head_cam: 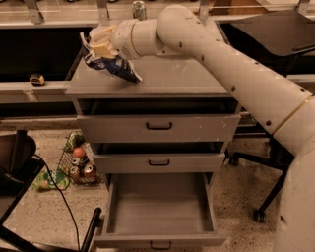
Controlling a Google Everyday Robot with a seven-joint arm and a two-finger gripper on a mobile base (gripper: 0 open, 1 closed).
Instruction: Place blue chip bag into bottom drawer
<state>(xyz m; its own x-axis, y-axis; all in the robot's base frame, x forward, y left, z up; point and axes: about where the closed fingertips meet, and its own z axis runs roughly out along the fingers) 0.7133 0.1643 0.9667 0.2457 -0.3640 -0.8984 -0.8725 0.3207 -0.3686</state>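
The blue chip bag [118, 69] is a wrinkly dark blue and white foil bag, held over the left part of the grey cabinet top [182, 78]. My gripper [100, 47] is at the bag's upper end and shut on it. The bag's lower corner hangs at or just above the top. The bottom drawer [160, 204] is pulled out wide open below, with its grey tray bare and a small black handle at its front edge.
Two shallower grey drawers [158, 127] [158, 161] sit above it, slightly ajar. A can [139, 8] stands behind the cabinet. A wire basket of cans [76, 162] and a black chair [15, 157] are on the left. An office chair base [261, 206] is on the right.
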